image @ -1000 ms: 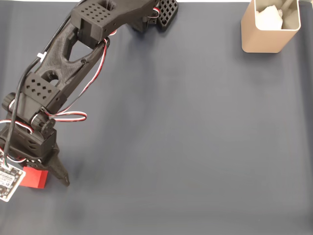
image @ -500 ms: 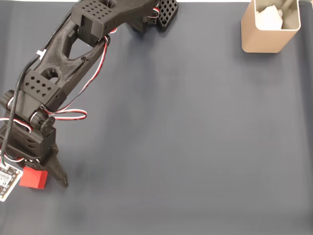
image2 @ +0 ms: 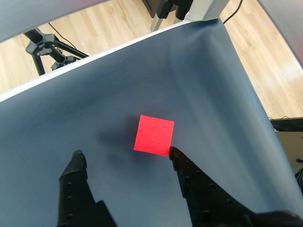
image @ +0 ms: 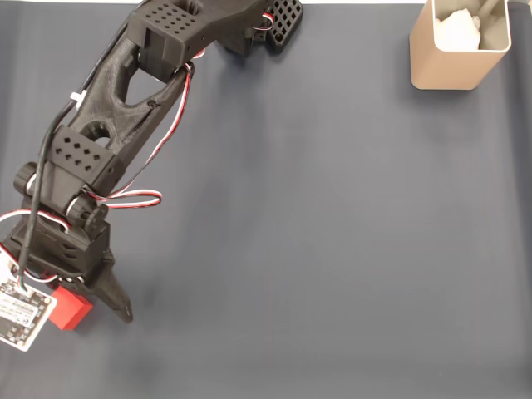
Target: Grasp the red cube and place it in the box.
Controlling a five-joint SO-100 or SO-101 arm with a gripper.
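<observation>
The red cube (image: pixel 73 308) lies on the dark mat at the lower left of the fixed view, partly under the arm's wrist. In the wrist view the red cube (image2: pixel 154 135) sits just beyond the fingertips, its lower right corner at the right fingertip (image2: pixel 174 153). My gripper (image2: pixel 126 154) is open, its two black fingers spread wider than the cube and holding nothing. In the fixed view the gripper (image: pixel 83 320) points down over the cube, with one finger (image: pixel 119 304) showing. The tan box (image: pixel 453 66) stands at the top right, far from the arm.
Something white and crumpled (image: pixel 459 29) lies inside the box. A white circuit board is mounted on the wrist. The arm's base (image: pixel 274 21) is at the top middle. The mat's edge (image2: pixel 246 90), wooden floor and a tripod (image2: pixel 47 45) show in the wrist view.
The wrist has shifted slightly right and down and turned a little. The cube now sits a bit further right and looks rotated.
</observation>
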